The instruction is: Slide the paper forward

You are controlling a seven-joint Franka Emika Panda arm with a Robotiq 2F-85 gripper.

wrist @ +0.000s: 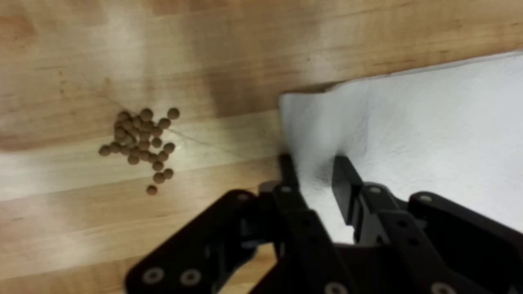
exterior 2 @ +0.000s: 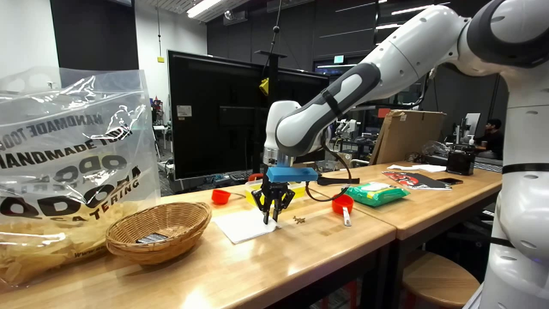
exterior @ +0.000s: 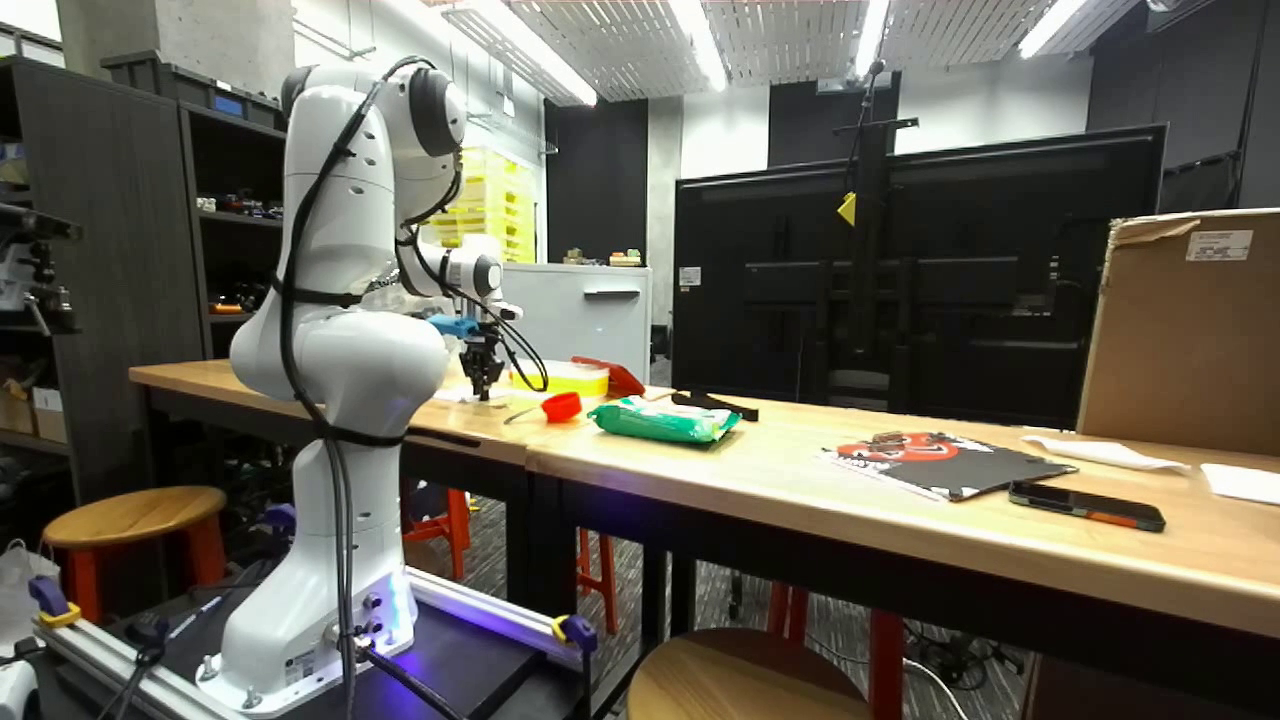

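Observation:
The white paper (exterior 2: 242, 227) lies on the wooden table beside the wicker basket. In the wrist view the paper (wrist: 441, 134) fills the right side, and its near edge is a little rumpled and raised by the fingertips. My gripper (exterior 2: 270, 222) points straight down at the paper's edge, and it also shows in an exterior view (exterior: 482, 395). In the wrist view the gripper (wrist: 312, 159) has its fingers part-way apart, with the paper's edge strip between them. One finger is at the outer edge and the other is over the sheet. Whether the tips press on it is unclear.
A wicker basket (exterior 2: 124, 254) and a large clear bag (exterior 2: 77, 171) stand beyond the paper. Small brown pellets (wrist: 139, 136) lie near the gripper. Red scoops (exterior 2: 221, 197) (exterior 2: 342, 204), a yellow-filled container (exterior 2: 296, 192) and a green pack (exterior 2: 375, 195) are on the table.

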